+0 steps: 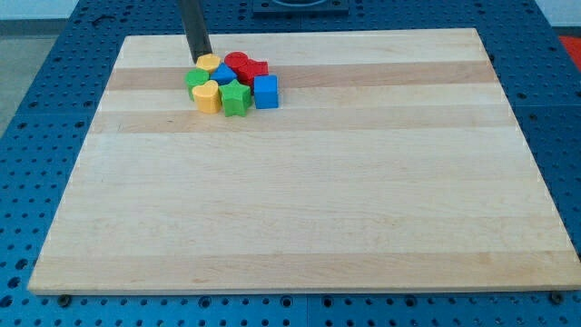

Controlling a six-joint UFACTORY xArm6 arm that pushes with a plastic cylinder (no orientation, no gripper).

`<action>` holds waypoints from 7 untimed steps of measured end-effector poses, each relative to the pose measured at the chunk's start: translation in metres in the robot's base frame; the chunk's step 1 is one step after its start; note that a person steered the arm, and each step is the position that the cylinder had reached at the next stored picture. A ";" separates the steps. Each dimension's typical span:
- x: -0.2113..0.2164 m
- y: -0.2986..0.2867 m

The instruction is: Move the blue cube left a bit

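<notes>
**Rod tip at the far side of the cluster; blue cube not yet reached**

My tip (201, 60): the lower end of a plain dark rod. It has no jaws, so nothing opens or shuts and it holds nothing. It stands near the view's top left of the board, just beside the yellow round block (208, 63) at the cluster's upper left edge; whether they touch cannot be told.

Blue cube (266, 92): sits at the view's right edge of the cluster, upright, with open board to its right and below. The green star block (236, 98) is just to its left, touching or nearly so.

Neighbours, working outward: a red block (246, 66) above the cube, shape unclear; a second blue block (223, 74), mostly hidden in the middle; a yellow block (208, 95) at the lower left; a green block (196, 80) at the far left.

Wooden board (300, 200): bears all the blocks, packed in one tight group.

Risks, as judged: the tip is on the wrong side of the group. A leftward push needs contact on the cube's right face, so the tip probably has to go round the cluster first. Cutting through would scatter the blocks. Pushing the cube left likely drives the green star and its neighbours along with it, since no gap shows.

Containers: none in view.
</notes>
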State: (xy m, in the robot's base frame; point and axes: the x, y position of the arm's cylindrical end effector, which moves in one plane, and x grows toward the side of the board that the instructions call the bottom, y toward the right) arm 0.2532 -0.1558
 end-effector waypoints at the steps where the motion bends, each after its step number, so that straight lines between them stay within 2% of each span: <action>1: -0.010 0.000; 3: -0.029 0.022; 5: -0.027 0.128; 6: -0.014 0.187; 7: 0.019 0.219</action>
State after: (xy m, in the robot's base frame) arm 0.2717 0.0628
